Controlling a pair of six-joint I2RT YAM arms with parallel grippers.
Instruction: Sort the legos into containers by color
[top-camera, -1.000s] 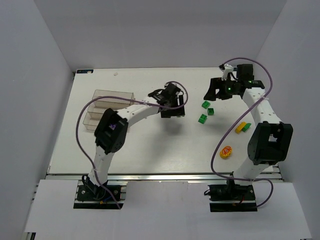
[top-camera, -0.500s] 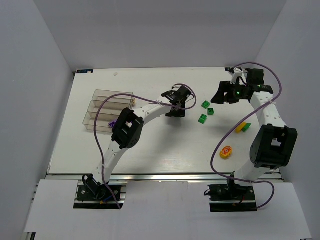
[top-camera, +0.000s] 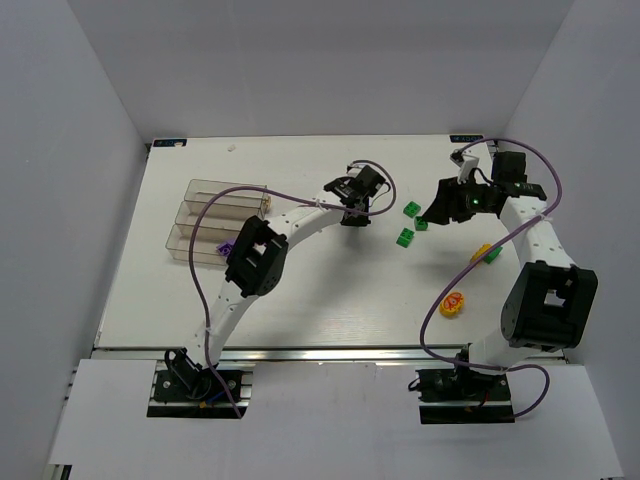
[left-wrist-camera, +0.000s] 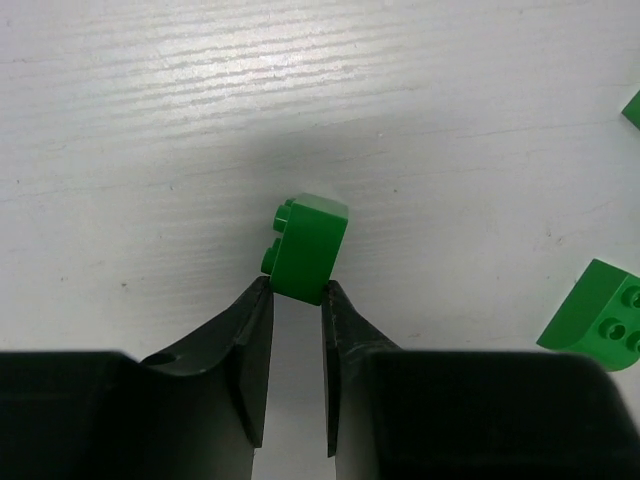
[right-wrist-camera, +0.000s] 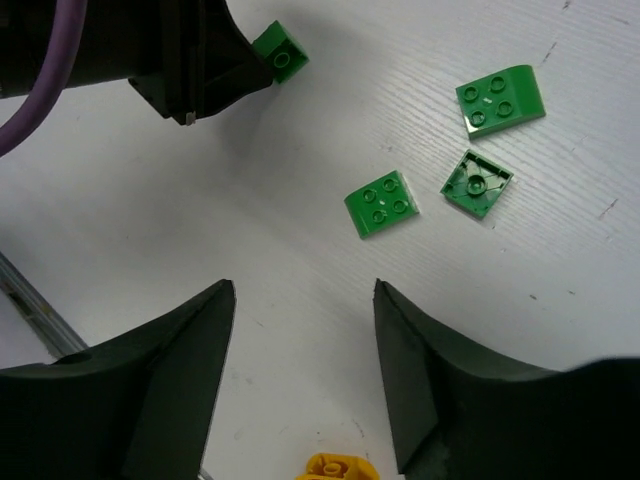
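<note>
Your containers (top-camera: 200, 186) sit far left on the table (top-camera: 300, 290), with a purple brick (top-camera: 225, 245) in the near box. Mid-table, your left gripper (left-wrist-camera: 296, 295) is pinched on the near end of a green brick (left-wrist-camera: 310, 245), with a fingertip touching each side. You are in the pick-up step for a green piece. I cannot tell if the brick is clear of the table.

In the wrist view the brick lies on its side with its studs facing left. Its long axis runs straight out from the fingertips, so most of it overhangs. The hold looks shallow to me, so lift gently, then carry it left and drop it in a box other than the purple one.

To the right lie three loose greens (right-wrist-camera: 381, 204), well apart from the held one. Your right gripper (right-wrist-camera: 300, 300) hovers above them, spread wide and holding nothing.
</note>
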